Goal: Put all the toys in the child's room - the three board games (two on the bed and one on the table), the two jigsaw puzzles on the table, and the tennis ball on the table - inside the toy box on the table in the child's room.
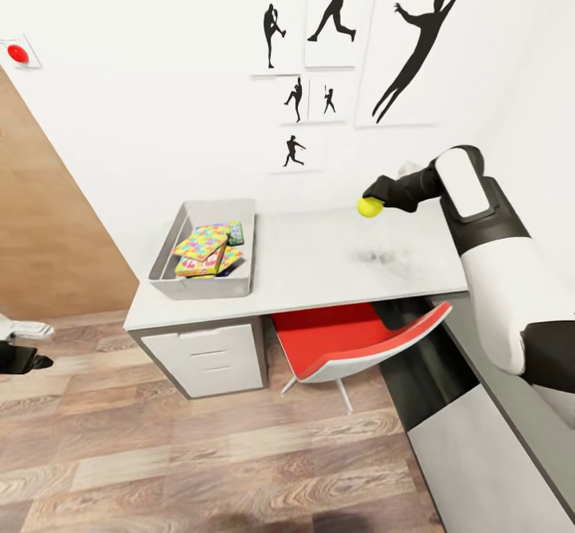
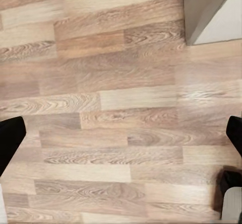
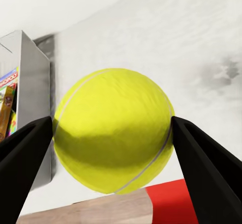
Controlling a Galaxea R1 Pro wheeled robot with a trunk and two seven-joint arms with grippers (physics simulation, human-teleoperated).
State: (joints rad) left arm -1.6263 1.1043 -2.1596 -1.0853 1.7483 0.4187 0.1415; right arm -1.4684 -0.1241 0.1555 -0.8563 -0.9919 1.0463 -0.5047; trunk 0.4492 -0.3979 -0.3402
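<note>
Wood-plank floor point(image 1: 200, 453) runs nearest, up to the red chair point(image 1: 351, 341) tucked under the table point(image 1: 335, 257). Over the table's far right end the right hand point(image 1: 375, 204) is clenched on the tennis ball point(image 1: 369, 207); the wrist view shows both dark fingers point(image 3: 201, 168) pressed against the ball's point(image 3: 113, 133) sides, and it looks lifted just clear of the tabletop, a faint shadow lying beneath it. The toy box point(image 1: 239, 284), a grey open tray, sits at the table's left end, well apart from the ball, with the jigsaw puzzles point(image 1: 201, 241) and what seems a board game point(image 1: 235, 233) already stacked inside. So the ball's way lies leftward along the table's length, over bare tabletop. The right arm is the one placed for it. At the frame's left edge the left hand point(image 1: 24, 357) hangs low over the floor, released and holding nothing.
</note>
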